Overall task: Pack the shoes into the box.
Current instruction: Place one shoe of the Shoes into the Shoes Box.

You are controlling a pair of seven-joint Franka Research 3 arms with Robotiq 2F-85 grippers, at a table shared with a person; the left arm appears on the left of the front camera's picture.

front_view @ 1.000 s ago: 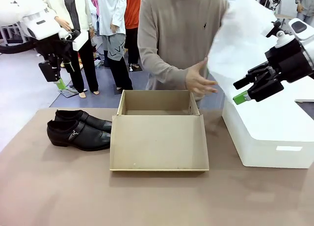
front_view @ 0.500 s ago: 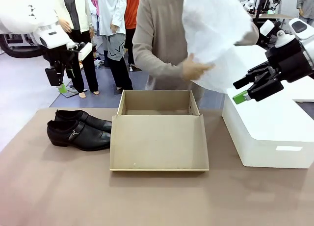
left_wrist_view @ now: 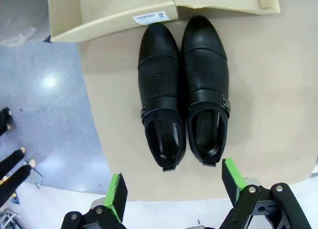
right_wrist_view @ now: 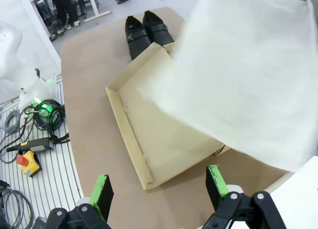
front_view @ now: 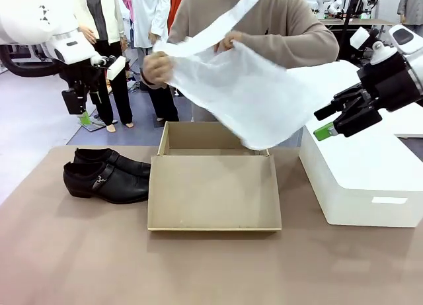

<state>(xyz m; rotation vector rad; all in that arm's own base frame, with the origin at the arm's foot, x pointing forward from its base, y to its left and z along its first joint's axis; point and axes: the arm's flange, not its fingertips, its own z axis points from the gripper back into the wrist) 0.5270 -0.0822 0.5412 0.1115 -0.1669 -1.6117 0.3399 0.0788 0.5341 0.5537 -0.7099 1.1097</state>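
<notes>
The left gripper hangs high over the left end of the table, its green-padded fingers spread wide with nothing between them. The right gripper hovers on the far right above the white plastic box, also wide open and empty.

In the middle of the table sits the box, open, with its flap lid laid flat toward the near side. A person on the far side holds a sheet of white tissue paper spread above it with both hands, so the inside looks bare for now.

The shoes lie side by side on the table just left of the box, toes pointing right toward it, heels to the left. Seen from the left wrist, the pair sits straight ahead of the left gripper, long axis running away from it, so the open fingers straddle the width of the two shoes. The left arm is clearly the nearer one, while the right has the whole box between it and the shoes. I would guess a straight descent does it. Small metal buckles show on the straps.
</notes>
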